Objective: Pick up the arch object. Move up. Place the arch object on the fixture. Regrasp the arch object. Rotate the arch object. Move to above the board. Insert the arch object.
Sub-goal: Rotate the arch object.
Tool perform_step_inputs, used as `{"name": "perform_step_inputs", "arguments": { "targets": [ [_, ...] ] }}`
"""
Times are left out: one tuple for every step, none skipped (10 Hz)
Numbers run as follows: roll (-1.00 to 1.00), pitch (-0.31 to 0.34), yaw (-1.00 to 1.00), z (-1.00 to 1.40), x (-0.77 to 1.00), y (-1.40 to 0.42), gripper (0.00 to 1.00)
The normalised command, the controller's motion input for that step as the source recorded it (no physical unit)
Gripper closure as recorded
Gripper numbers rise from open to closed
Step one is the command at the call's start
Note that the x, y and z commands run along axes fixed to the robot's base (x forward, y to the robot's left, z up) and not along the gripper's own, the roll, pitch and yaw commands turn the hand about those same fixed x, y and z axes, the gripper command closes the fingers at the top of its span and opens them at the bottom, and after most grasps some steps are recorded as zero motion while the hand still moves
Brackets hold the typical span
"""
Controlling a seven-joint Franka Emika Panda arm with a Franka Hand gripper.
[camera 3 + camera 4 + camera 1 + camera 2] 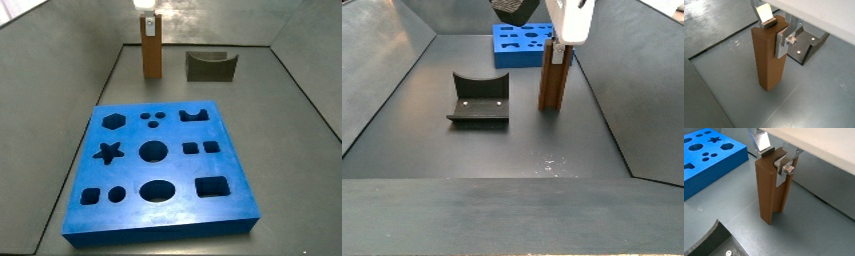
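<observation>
Brown arch (152, 55) stands upright at upper centre, fingers (788, 170) clamped on its top, perhaps just set down; fixture (210, 65) placement, regrasp, rotation and board (160, 165) insertion remain.

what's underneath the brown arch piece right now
The claw holds the upright arch object by its top; only bare grey floor shows around its lower end. Contact is not discernible.

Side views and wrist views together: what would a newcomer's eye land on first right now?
The arch object, a brown bar standing upright with the gripper shut on its top end, beyond the board's far edge. Next, the bright blue board with its cut-outs, and the dark fixture beside the bar.
</observation>
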Motion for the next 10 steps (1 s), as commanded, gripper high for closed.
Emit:
{"name": "perform_step_inputs", "arguments": {
  "targets": [
    [0.11,-0.012,0.01,-0.22,0.02,0.00,1.00],
    [0.11,-0.012,0.01,-0.22,0.02,0.00,1.00],
    [0.11,-0.012,0.01,-0.22,0.02,0.00,1.00],
    [0.11,-0.012,0.01,0.00,0.00,0.00,0.00],
    [0.10,-0.012,0.01,1.00,0.00,0.00,0.00],
    [0.09,0.011,0.01,1.00,-0.02,-0.01,0.00],
    [0.06,0.032,0.02,0.94,-0.03,-0.02,0.00],
    [0.03,0.037,0.02,0.84,-0.03,-0.01,0.00],
    [-0.04,0.047,0.02,0.56,-0.01,-0.01,0.00],
    [-0.06,0.053,0.02,0.45,0.00,-0.01,0.00]
  ]
}}
